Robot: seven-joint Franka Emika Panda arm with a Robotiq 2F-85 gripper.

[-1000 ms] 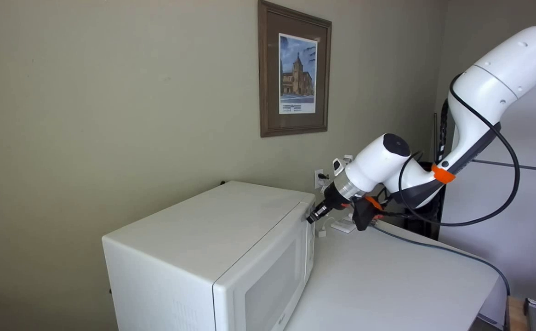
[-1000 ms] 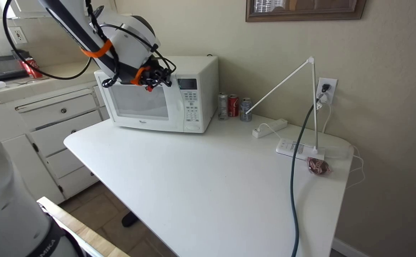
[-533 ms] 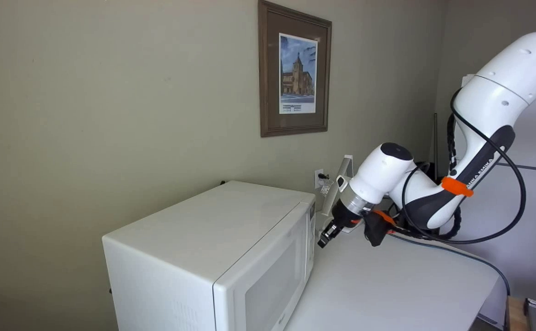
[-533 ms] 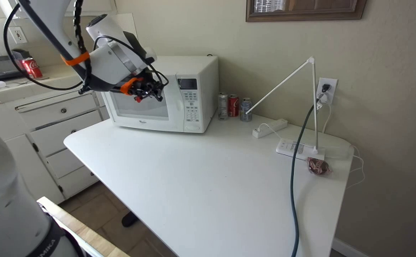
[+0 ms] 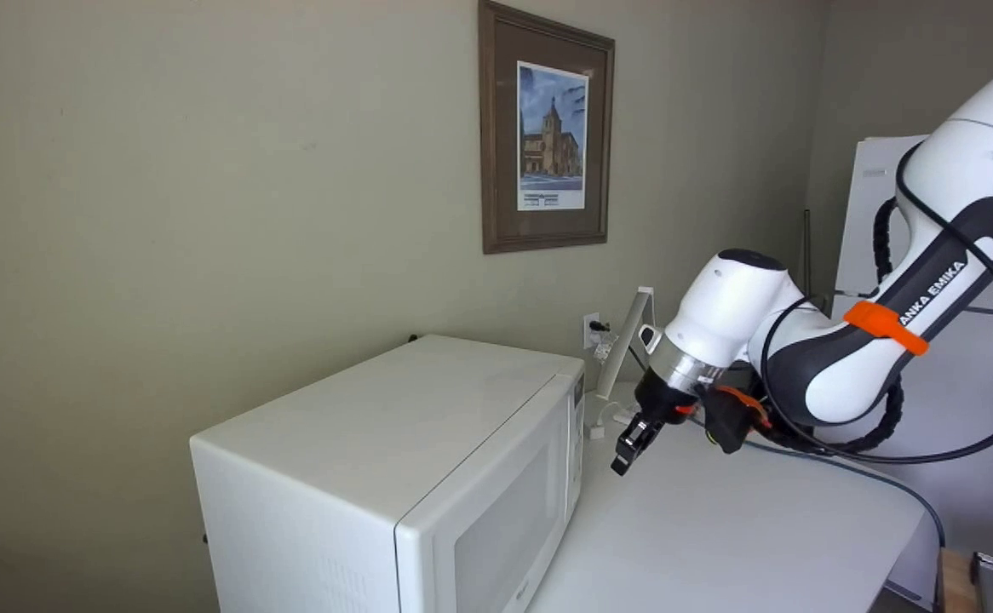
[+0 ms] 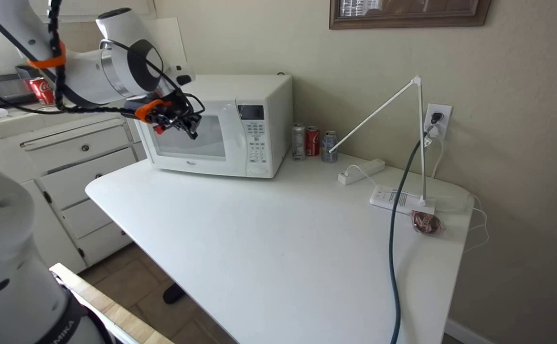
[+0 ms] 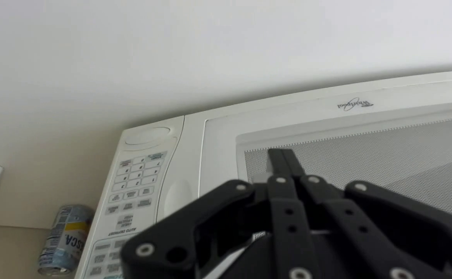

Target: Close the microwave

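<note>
The white microwave [image 5: 352, 434] stands on the white table with its door [image 5: 441, 532] flush against the body. In an exterior view the microwave [image 6: 230, 143] shows its keypad side, partly hidden by the arm. My gripper [image 5: 622, 465] is in front of the microwave, apart from the door. It also shows in front of the door window [image 6: 214, 138] in an exterior view [image 6: 192, 133]. In the wrist view the picture is upside down. There the gripper fingers [image 7: 284, 155] are pressed together, with nothing between them, over the grey window [image 7: 346, 155] of the microwave.
Several cans [image 6: 312, 141] stand beside the microwave. A white folding lamp [image 6: 420, 143], a power strip [image 6: 398, 199] and a thick dark cable [image 6: 392, 248] are along the wall side of the table [image 6: 278, 239]. Kitchen drawers [image 6: 80, 148] stand behind the table's far edge.
My gripper has moved down and back, away from the microwave's top front edge by the keypad. The arm has drawn back with it. The microwave has not moved and its door stays shut.
</note>
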